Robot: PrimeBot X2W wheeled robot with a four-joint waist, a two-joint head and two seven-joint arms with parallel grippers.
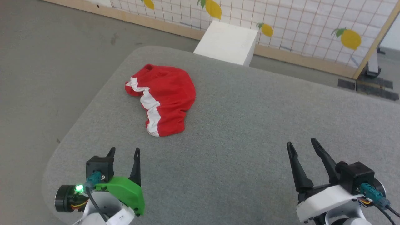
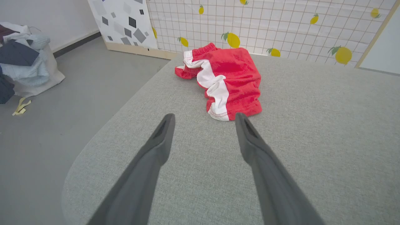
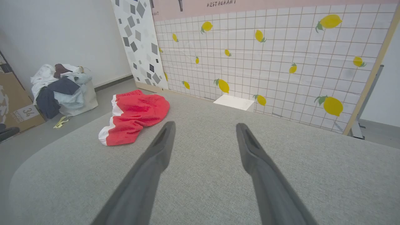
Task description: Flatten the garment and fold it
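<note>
Nearest the lens, the left gripper (image 1: 124, 150) and the right gripper (image 1: 301, 142) are poised over the grey padded table (image 1: 237, 150). Each has its two dark fingers spread apart with nothing between them. Neither touches the red shorts (image 1: 168, 93). The left gripper is on the near side of the shorts, and in its wrist view its fingers point almost straight at their closest hem. The right gripper is well apart from the shorts, off to their right and nearer the robot. That spread, empty stance reads as a ready pose, so I judge the flattening not yet begun.

The shorts lie in a rumpled heap, not flat. Their gathered waistband (image 2: 203, 48) is at the end away from the robot, humped and bunched. The white side stripe (image 1: 150, 106) snakes in waves down their left edge to the near hem, which suggests one leg lies folded over the other. The table's left rim runs close beside the shorts, so the left arm looks the handier one for a first pinch; the right would have to reach across. Soft cloth like this will likely drag and wrinkle unless two ends are drawn apart together.

Beyond the shorts stands a white block (image 1: 228, 42) against a lemon-printed screen (image 1: 312, 28). Left of the shorts, on the floor, sits a pile of laundry (image 2: 22, 59).
</note>
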